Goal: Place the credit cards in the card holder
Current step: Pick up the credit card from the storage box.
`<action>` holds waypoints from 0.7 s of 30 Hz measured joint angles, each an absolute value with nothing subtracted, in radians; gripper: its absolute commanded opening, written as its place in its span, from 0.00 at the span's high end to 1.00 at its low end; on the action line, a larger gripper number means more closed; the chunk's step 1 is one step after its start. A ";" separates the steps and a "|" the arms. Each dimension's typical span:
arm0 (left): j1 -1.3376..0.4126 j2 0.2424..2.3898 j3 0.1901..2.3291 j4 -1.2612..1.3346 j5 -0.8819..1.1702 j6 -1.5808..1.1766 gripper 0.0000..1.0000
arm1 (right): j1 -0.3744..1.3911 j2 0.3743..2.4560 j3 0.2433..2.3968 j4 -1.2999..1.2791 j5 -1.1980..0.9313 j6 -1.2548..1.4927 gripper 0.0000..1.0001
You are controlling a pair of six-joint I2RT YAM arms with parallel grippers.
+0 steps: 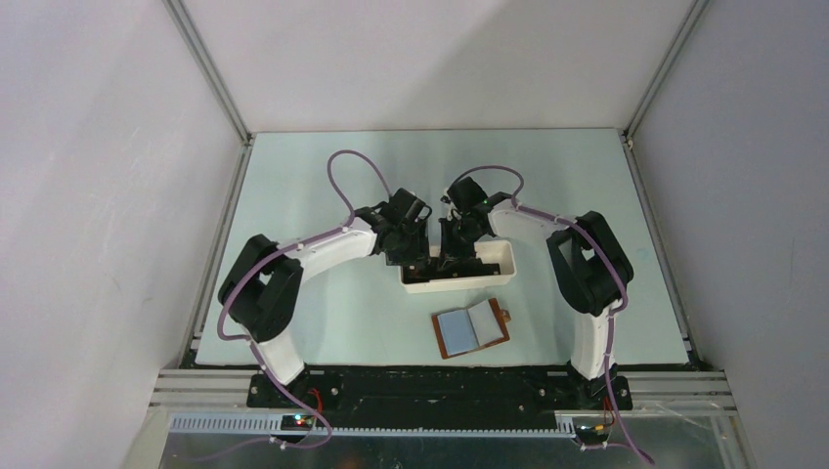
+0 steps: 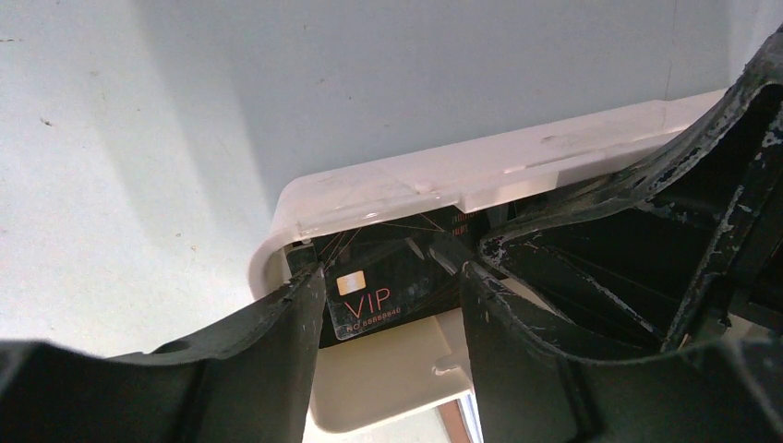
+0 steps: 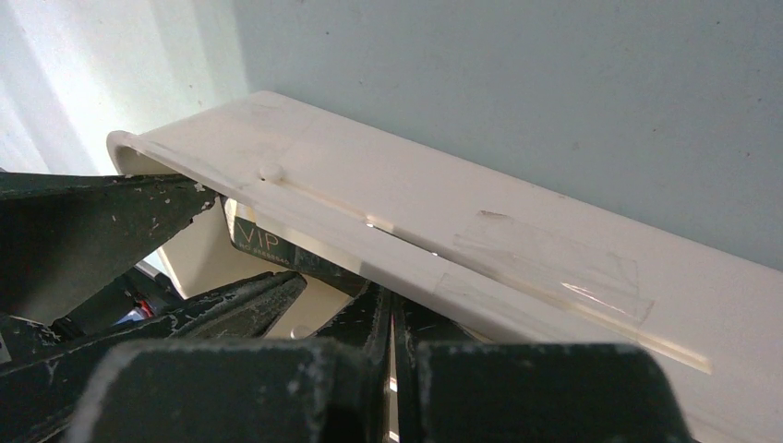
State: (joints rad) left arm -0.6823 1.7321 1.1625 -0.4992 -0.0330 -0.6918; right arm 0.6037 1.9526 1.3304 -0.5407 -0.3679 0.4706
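Note:
A black credit card point(image 2: 388, 295) marked VIP stands tilted inside the white tray point(image 2: 388, 185). My left gripper point(image 2: 392, 272) is open and straddles the card, one finger on each side. My right gripper point(image 3: 392, 300) is shut, its tips under the tray rim point(image 3: 462, 212) and right at the card's point(image 3: 268, 242) edge. I cannot tell whether the card is pinched. From above, both grippers, left point(image 1: 417, 259) and right point(image 1: 452, 259), reach into the tray point(image 1: 494, 256). The brown card holder point(image 1: 471, 328) lies open with its pale pockets up, just in front of the tray.
The tray lies lengthwise at mid-table, its long walls close around both sets of fingers. The left gripper's fingers point(image 3: 231, 300) crowd the right one inside it. Grey walls and metal rails frame the pale table point(image 1: 323, 186).

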 measured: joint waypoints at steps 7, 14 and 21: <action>-0.685 1.732 1.164 -0.497 -0.043 -0.693 0.38 | 0.599 1.952 1.323 -0.531 -0.382 0.471 1.00; -0.686 1.735 1.167 -0.503 -0.039 -0.699 0.43 | 0.596 1.952 1.321 -0.528 -0.391 0.471 1.00; -0.684 1.729 1.166 -0.487 -0.027 -0.699 0.45 | 0.594 1.952 1.317 -0.524 -0.403 0.471 1.00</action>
